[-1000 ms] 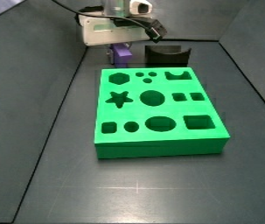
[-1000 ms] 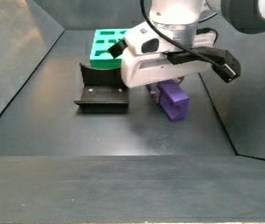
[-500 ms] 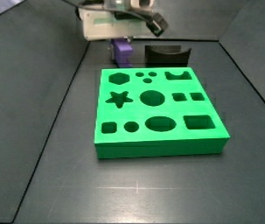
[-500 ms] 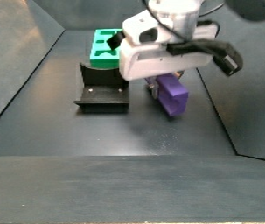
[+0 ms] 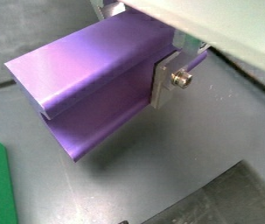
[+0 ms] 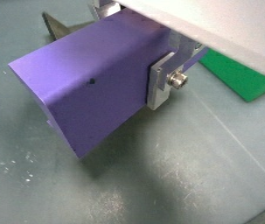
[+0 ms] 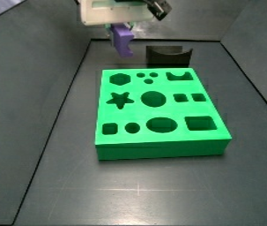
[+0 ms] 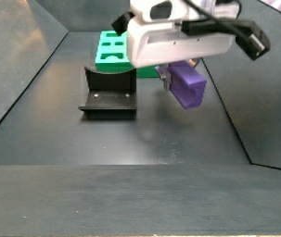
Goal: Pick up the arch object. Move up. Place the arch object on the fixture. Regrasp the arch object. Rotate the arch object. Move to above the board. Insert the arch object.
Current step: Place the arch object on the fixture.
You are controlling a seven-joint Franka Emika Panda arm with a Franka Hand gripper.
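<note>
gripping the arch object [image 8: 187, 85], hand [image 8: 180, 72] hangs beside the fixture [image 8: 108, 93]

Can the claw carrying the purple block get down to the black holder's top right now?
Probably yes. The claw holds the purple arch block lifted off the floor beside the black holder, whose top looks bare.

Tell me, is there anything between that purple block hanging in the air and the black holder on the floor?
Nothing: in a side view only bare dark floor separates the matte purple arch block, clamped in the end effector, from the black boxy fixture.
</note>
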